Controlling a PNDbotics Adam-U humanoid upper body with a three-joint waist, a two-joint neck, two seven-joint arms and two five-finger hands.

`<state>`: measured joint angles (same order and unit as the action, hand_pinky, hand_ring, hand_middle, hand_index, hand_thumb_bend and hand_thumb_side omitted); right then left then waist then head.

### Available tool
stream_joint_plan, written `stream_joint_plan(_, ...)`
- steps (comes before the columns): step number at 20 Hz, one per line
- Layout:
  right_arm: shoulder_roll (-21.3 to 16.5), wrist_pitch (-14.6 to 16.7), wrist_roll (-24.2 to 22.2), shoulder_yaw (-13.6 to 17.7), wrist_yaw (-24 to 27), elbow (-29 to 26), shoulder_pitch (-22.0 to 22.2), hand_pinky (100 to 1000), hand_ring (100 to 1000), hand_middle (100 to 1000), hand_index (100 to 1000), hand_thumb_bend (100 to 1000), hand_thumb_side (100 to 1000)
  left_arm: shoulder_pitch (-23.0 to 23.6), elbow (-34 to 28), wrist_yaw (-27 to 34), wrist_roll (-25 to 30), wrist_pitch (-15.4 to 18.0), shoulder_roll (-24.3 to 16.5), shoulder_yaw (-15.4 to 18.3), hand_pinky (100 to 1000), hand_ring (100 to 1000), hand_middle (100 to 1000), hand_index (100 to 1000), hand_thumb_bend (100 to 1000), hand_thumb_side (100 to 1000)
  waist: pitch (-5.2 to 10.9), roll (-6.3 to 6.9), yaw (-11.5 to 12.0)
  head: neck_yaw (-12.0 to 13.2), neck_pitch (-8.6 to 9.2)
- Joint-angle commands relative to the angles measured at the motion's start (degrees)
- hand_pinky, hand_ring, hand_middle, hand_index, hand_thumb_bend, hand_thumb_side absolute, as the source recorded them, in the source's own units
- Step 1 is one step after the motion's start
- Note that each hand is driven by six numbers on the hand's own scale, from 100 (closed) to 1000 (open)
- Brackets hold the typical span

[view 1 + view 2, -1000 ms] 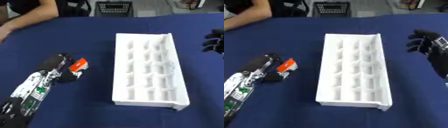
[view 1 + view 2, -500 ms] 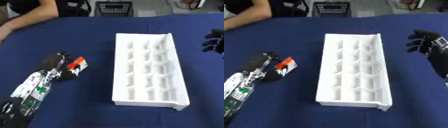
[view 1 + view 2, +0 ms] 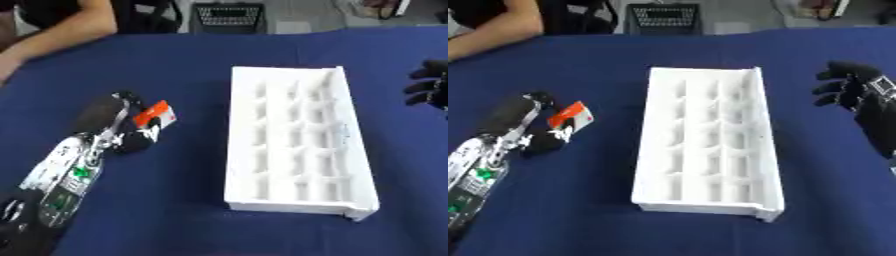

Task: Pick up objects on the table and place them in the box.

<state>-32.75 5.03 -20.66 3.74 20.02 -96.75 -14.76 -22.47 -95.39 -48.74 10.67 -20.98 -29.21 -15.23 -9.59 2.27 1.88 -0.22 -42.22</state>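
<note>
Left arm: enters from the lower left corner, silver and black with green-lit parts, angled up toward the middle of the table.
Left hand [image 3: 118, 122]: black, near the left side of the table, its fingers and thumb curled around a small object and pinching it.
Small object [image 3: 155, 113]: orange-red and white, box-like in shape, held at the tip of the left hand, tilted, well left of the box and not touching it. Any print on it is too blurred to read.
Box [image 3: 710, 142]: a long white tray with a grid of small square compartments in 3 columns, lying lengthwise in the middle of the table. Its near end has a lip; its right wall stands taller toward the far end. All compartments that can be seen look alike and white; whether any holds something cannot be told.
Table [image 3: 201, 75]: covered with a dark blue cloth.
Right hand [image 3: 849, 86]: black, at the right edge, level with the far part of the box and apart from it, fingers slightly bent and spread, holding nothing.
Person's arm [image 3: 61, 35]: bare forearm lying on the far left corner of the table, away from the box and the small object.
Basket [image 3: 663, 19]: dark mesh, on the floor beyond the far edge of the table.
</note>
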Motion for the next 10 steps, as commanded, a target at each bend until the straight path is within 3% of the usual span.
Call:
stream_joint_plan(1, -1.34, 0.08, -0.04, 0.62, -0.15, -0.44, -0.25, 650, 703, 734, 863, 100, 932, -1.75, -5.60, -0.44, -0.04, 0.21, -1.94, 0.53, 876, 805, 779, 542, 100, 452, 1.00, -0.01, -0.03, 0.24, 0.57)
stream_joint_plan(3, -1.33, 0.07, -0.06, 0.62, -0.15, -0.44, -0.24, 650, 703, 734, 863, 100, 932, -2.66, -8.35, 0.39, 0.44, 0.40, -1.81, -0.05, 876, 805, 778, 539, 100, 498, 1.03, 0.01, -0.06, 0.29, 0.56)
stream_joint_plan(4, -1.32, 0.07, -0.08, 0.60, -0.14, -0.44, -0.25, 650, 703, 734, 863, 100, 932, -3.10, -9.42, 0.82, 0.77, 0.51, -1.69, -0.41, 877, 806, 778, 541, 100, 453, 1.04, 0.02, -0.10, 0.35, 0.54)
stream_joint_plan(10, -1.22, -0.01, -0.22, 0.50, -0.11, -0.41, -0.27, 650, 703, 734, 863, 100, 932, -6.24, -11.75, 1.71, 3.85, 1.77, 0.31, -3.25, 876, 808, 780, 544, 100, 463, 1.16, 0.08, -0.44, 0.55, 0.48)
